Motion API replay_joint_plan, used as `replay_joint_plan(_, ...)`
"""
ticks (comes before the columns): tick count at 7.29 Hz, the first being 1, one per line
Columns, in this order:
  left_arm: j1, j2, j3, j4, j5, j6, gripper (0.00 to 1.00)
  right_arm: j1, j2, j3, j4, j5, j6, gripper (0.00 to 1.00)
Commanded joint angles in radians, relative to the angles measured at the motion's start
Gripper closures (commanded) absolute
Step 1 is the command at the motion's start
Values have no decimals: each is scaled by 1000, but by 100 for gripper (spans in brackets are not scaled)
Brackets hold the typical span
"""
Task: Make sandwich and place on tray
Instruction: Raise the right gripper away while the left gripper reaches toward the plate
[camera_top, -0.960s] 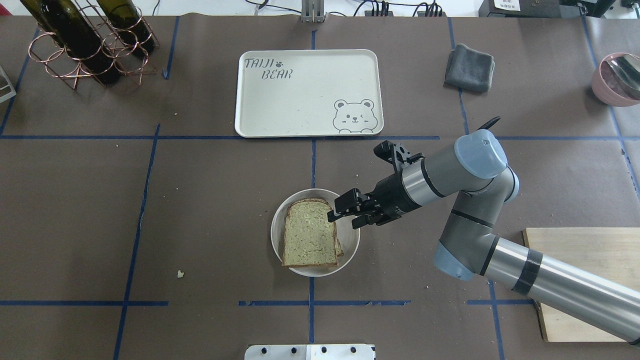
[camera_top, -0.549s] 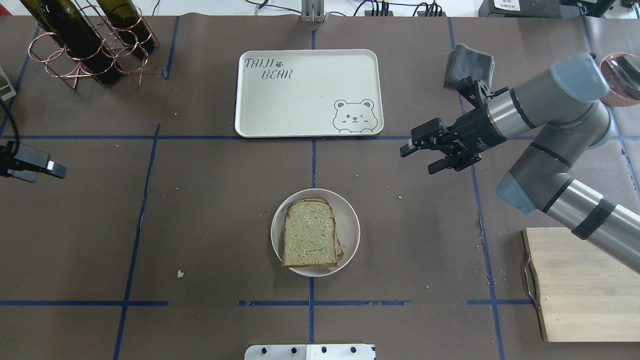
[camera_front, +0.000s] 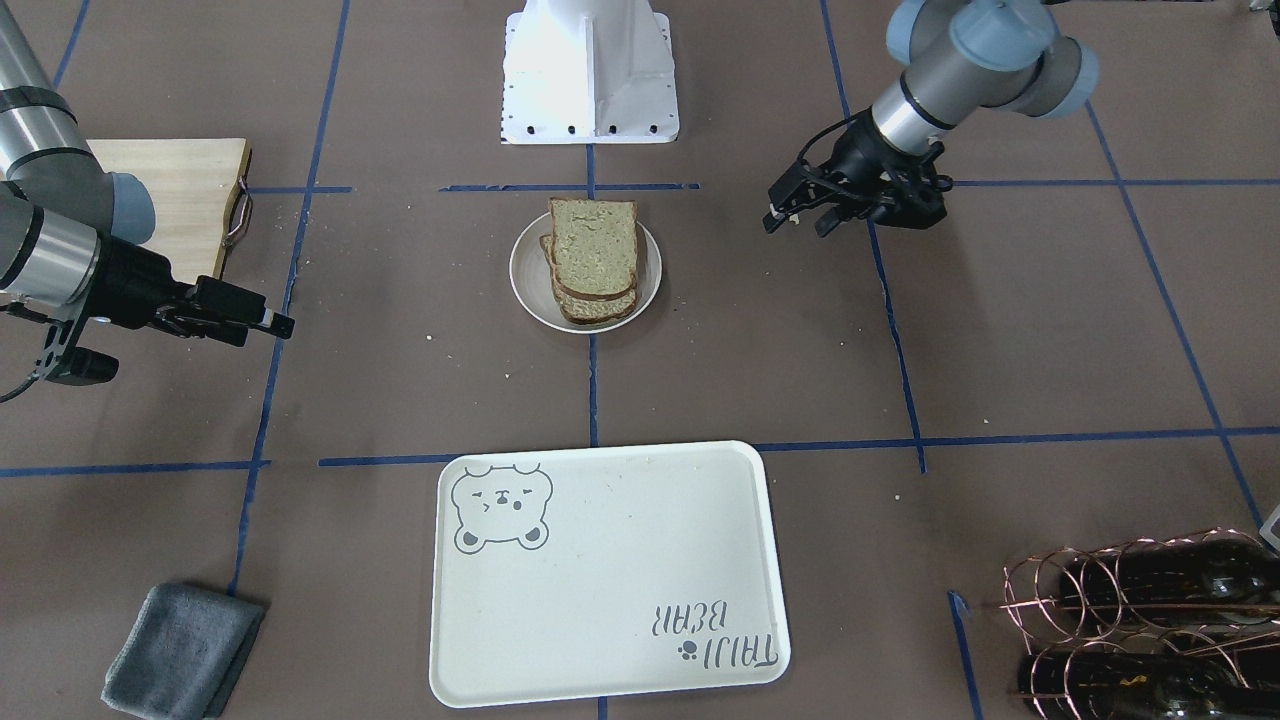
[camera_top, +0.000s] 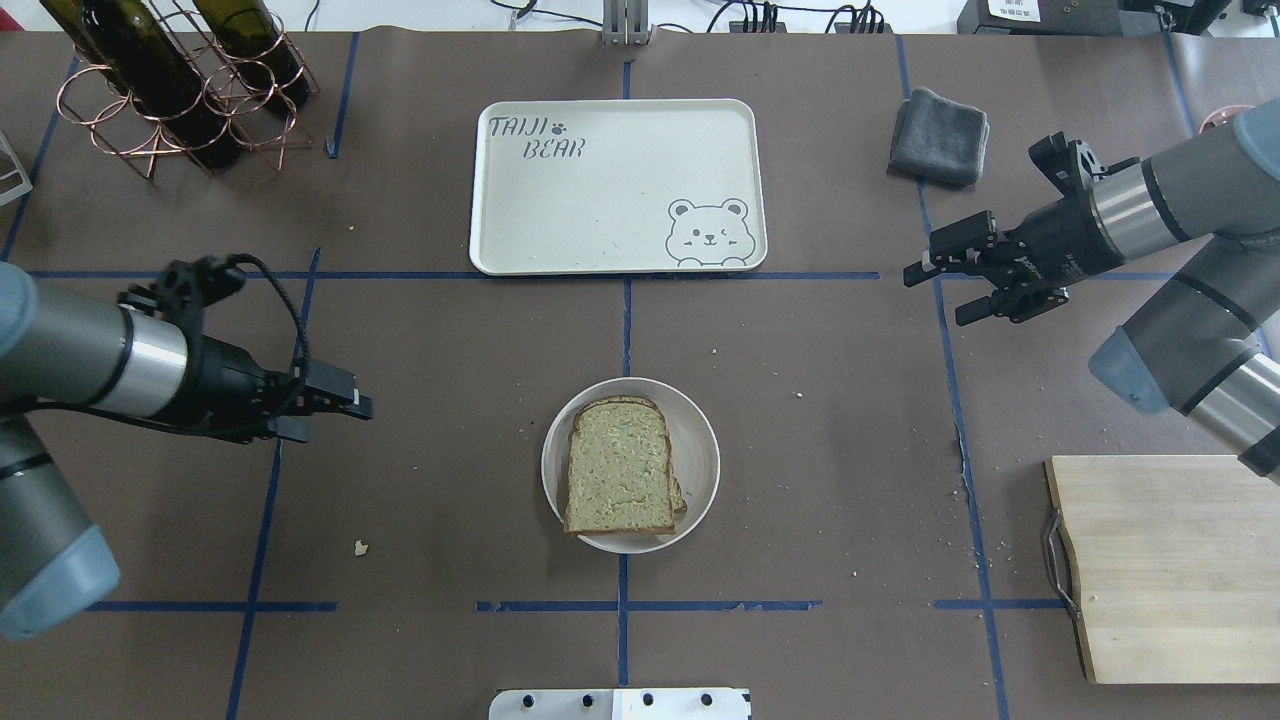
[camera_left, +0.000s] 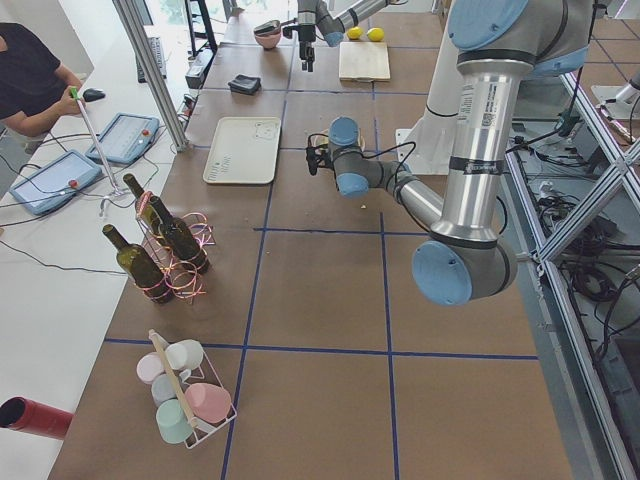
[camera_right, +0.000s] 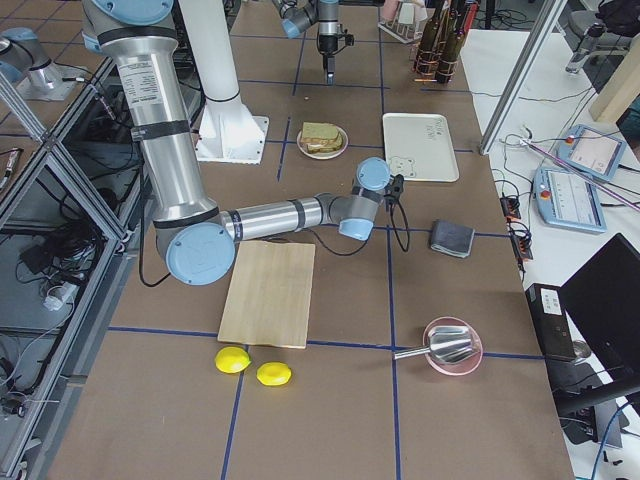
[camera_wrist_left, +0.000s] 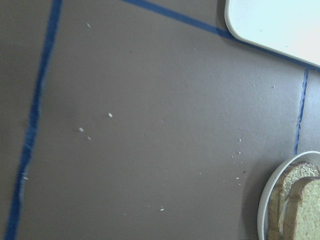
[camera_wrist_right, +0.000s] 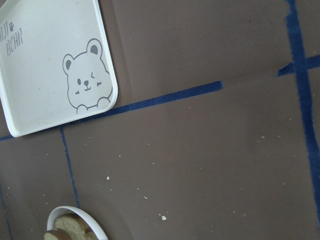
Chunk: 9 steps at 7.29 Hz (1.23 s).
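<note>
The squarish, brown-crusted sandwich lies on a round, glossy white plate. The left gripper and right gripper flank it, well apart, jaws spread and empty.

**Colours on your table**

You see a dark brown table crossed by blue tape lines. Your tray is cream-white with a grey bear face and grey lettering. The sandwich shows pale tan, speckled bread edged in dark brown crust; its plate is white. The folded cloth is grey; the board is light wood.
</note>
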Motion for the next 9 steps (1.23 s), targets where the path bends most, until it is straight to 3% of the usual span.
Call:
replay_joint_plan(1, 95, -153, 15, 231, 126, -30, 19, 5, -85, -1, -45, -32, -221, 0)
replay_joint_plan(3, 123, -155, 19, 233, 170, -36, 19, 20, -111, 1, -162, -109, -440, 0)
replay_joint_plan(7, 166, -201, 79, 236, 238, -99, 25, 128, -135, 33, -391, -129, -844, 0)
replay_joint_plan(8, 180, -205, 93, 236, 239, -99, 25, 143, -137, 78, -507, -174, -959, 0)
replay_joint_plan(9, 191, -227, 108, 236, 239, -99, 27, 159, -144, 202, -750, -222, -1094, 0)
